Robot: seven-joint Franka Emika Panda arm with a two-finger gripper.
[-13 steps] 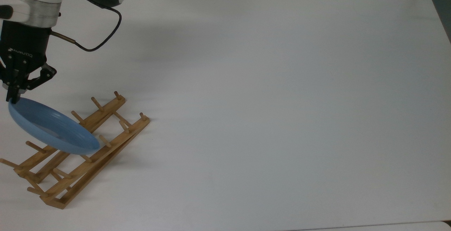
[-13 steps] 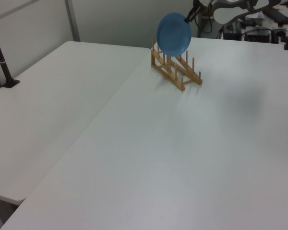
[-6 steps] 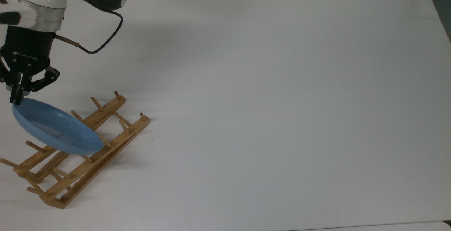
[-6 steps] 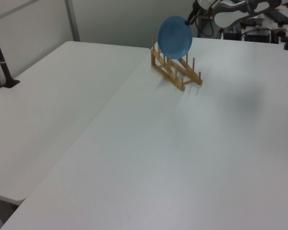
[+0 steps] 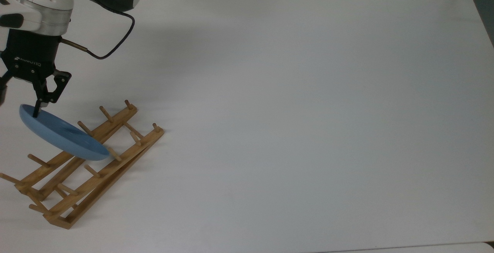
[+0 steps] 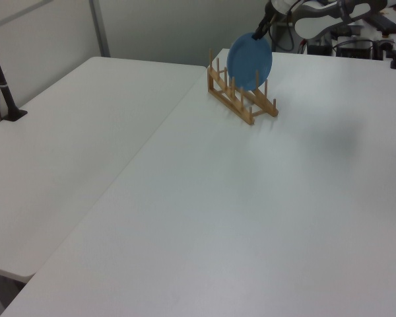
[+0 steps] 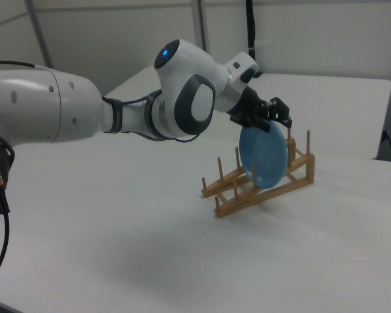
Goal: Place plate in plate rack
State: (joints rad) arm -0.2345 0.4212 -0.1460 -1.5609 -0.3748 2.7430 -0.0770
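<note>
At the top view's left edge, the gripper (image 5: 19, 102) stands released, its fingers spread astride the upper rim of the plate (image 5: 63, 135). The plate stands on edge between pegs of the rack (image 5: 96, 164). Rightward, the white table (image 5: 308, 110) lies open to its far edge.

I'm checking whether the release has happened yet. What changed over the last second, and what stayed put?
The gripper has opened and let go of the plate's rim; a second ago it was shut on it. The plate has tipped more upright and sunk lower between the pegs of the plate rack, shifting toward the top view's right. The rack itself has not moved on the table.
</note>
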